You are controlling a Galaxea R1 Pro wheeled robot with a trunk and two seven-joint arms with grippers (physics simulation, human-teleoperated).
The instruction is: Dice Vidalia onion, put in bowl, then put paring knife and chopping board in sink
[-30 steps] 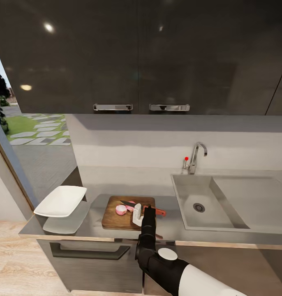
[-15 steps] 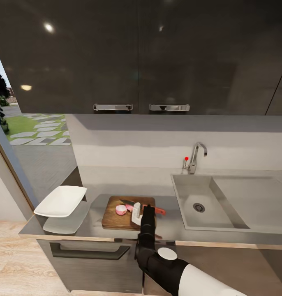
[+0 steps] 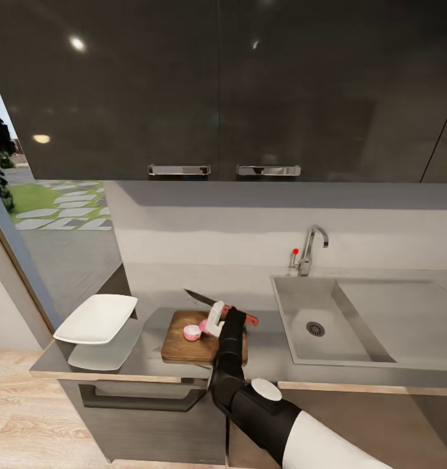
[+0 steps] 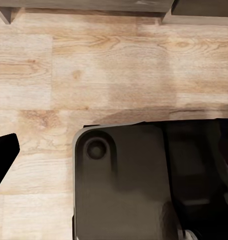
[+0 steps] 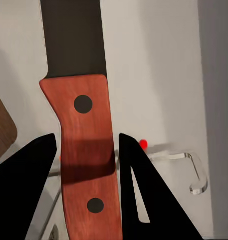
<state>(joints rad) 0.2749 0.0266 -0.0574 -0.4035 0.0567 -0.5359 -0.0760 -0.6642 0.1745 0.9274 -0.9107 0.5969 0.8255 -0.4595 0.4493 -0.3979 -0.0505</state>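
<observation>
Grey countertop ran under dark cabinets, with the sink set in at its right. On it the chopping board carried the Vidalia onion. Right gripper had its fingers clamped on the paring knife, lifted above the board, blade out past the onion. Bowl sat well to the left. Left gripper's fingers: couldn't tell.

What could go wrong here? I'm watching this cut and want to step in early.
1. The right pincer pinches the knife at mid-handle only; pressing down could twist or slip it.
2. The onion is already in pieces and lies loose on the board; a skewed cut might roll a piece off.
3. The blade is raised and tilted, so it may miss the onion and strike the board.
</observation>
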